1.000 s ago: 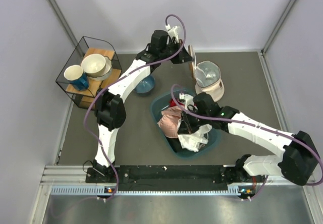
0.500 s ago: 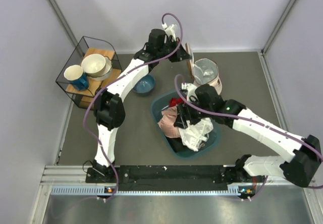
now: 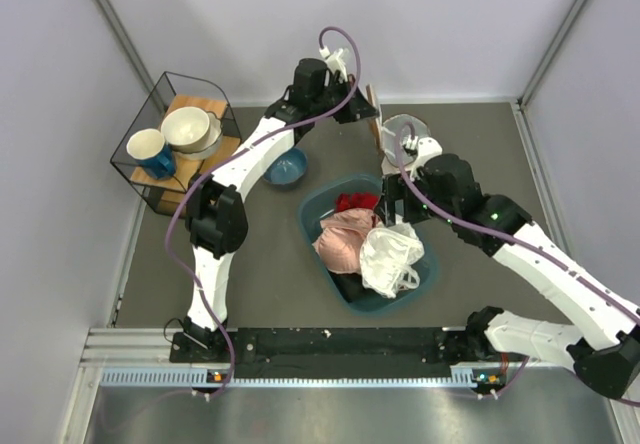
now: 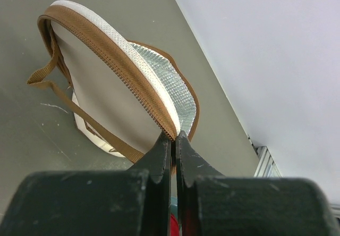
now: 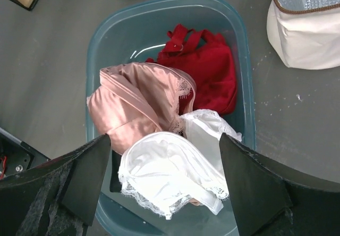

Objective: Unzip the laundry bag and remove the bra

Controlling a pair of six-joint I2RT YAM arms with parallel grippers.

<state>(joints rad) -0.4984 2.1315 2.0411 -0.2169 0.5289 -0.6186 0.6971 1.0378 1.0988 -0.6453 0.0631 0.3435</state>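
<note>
The cream laundry bag point(image 3: 398, 134) stands at the back of the table, partly behind my right arm. Its brown-zippered lid point(image 4: 106, 87) is raised, showing a silver lining. My left gripper point(image 4: 174, 138) is shut on the lid's zipper edge, and it sits at the back point(image 3: 364, 114) in the top view. The pale pink bra point(image 5: 133, 108) lies in the teal tub point(image 5: 247, 87), beside a red cloth point(image 5: 210, 74) and under the edge of a white lacy piece point(image 5: 170, 172). My right gripper point(image 5: 164, 140) hangs open above the tub with nothing between its fingers.
The bag point(image 5: 305, 34) stands behind the right half of the tub point(image 3: 306, 219). A blue bowl point(image 3: 287, 169) sits behind the tub to the left. A wire basket point(image 3: 175, 144) with a blue mug and a cream bowl occupies the back left corner. Walls close in the table.
My right gripper opened, let go of the white piece in the tub, rose and drew back toward the bag. The left arm has barely moved.
</note>
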